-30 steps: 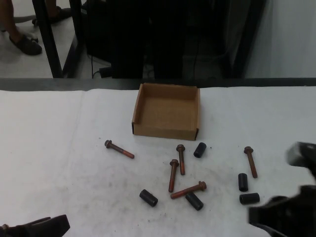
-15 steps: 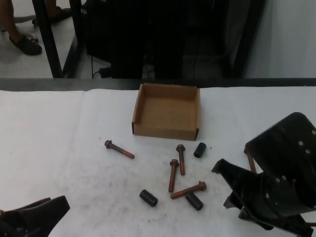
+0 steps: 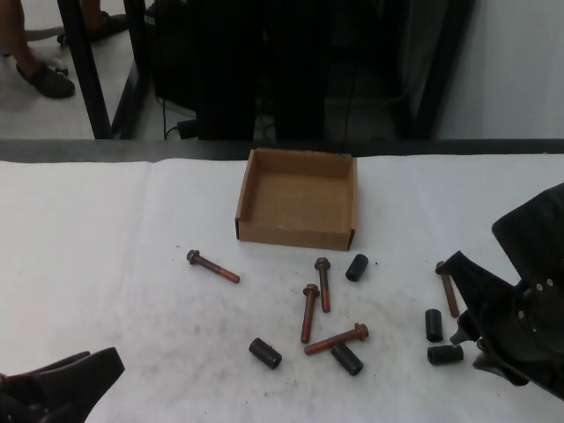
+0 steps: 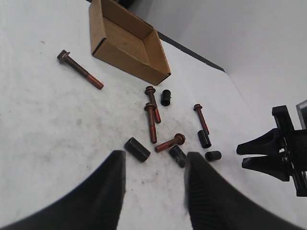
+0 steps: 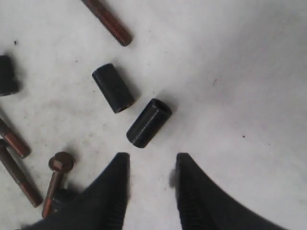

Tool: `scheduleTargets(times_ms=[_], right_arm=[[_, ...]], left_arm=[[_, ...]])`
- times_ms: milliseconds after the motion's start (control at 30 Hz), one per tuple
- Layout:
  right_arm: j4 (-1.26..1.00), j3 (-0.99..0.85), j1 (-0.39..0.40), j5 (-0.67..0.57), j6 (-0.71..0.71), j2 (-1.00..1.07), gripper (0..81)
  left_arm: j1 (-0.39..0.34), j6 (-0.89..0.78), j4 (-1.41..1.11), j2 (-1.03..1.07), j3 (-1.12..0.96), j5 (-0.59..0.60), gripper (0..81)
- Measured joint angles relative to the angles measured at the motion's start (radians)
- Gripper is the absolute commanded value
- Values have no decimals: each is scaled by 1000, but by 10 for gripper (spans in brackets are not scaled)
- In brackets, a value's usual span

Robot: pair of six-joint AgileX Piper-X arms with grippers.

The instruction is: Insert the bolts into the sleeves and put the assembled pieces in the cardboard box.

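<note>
Bolts and sleeves are scattered loose over the white bench (image 3: 88, 264), each piece separate. With a clock face laid on the high view and centred on the middle bolt (image 3: 324, 286), the cardboard box (image 3: 295, 234) is found at twelve o'clock, its open top facing up. A lone bolt (image 3: 211, 266) is seen at nine o'clock and a far bolt (image 3: 448, 288) at three. A slanted bolt (image 3: 337, 339) is seen at five or six, just beside a sleeve (image 3: 346, 359). Another sleeve (image 3: 357, 267) lies at two o'clock, near the box. The right gripper (image 5: 151, 165) is placed at four o'clock. Its fingers are spread apart with nothing held between them, and the nearest sleeve (image 5: 148, 122) lies on the bench just past the fingertips, with a second sleeve (image 5: 112, 87) close alongside. The left gripper (image 4: 154, 163) is held at eight o'clock, well apart from the parts. Its fingers are spread wide and nothing is gripped.
</note>
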Motion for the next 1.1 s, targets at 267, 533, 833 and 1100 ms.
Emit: scheduleTargets(times_ms=[267,533,833,1100], right_arm=[[-33,0,-6,-42,59,56,312],[-58,0,-6,-44,70,107,312],[-126,0,-6,-37,77,139,312],[-126,0,-6,-37,100,175,312]], left_arm=[[0,0,0,0,0,-3,384],[0,0,0,0,0,-4,384],[0,0,0,0,0,-6,384],[0,0,0,0,0,-5,384]])
